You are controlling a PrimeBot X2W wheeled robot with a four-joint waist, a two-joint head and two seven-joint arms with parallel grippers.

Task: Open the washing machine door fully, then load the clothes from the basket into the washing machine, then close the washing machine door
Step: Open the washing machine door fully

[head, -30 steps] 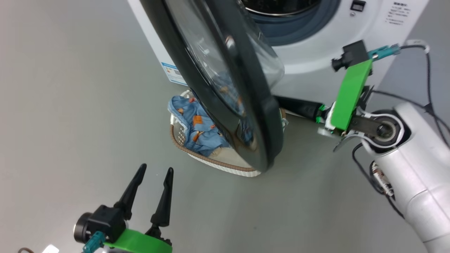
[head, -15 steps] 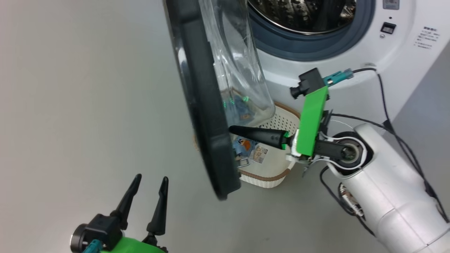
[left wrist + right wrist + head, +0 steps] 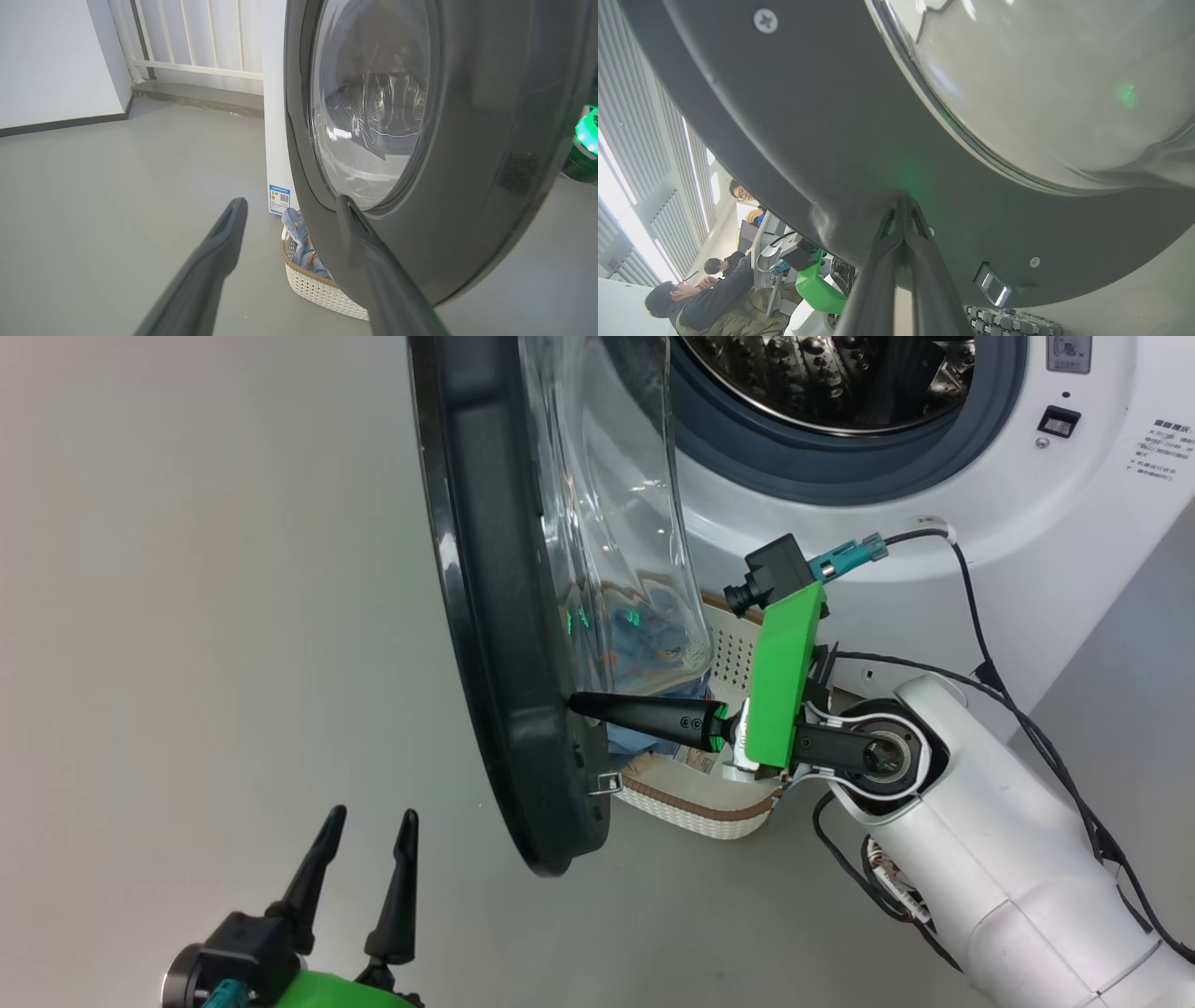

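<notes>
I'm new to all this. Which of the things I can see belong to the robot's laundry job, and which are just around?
Part of the job:
washing machine door
washing machine
basket
clothes in the basket
right gripper, shut, tips against the door
left gripper, open and empty

Just around:
white railing
people in the background
grey floor

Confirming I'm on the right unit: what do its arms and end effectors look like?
The left end effector and right end effector each have two long, tapered black fingers on a bright green bracket carrying a black camera with a teal connector. The right forearm is silver-white, trailing black cables.
</notes>
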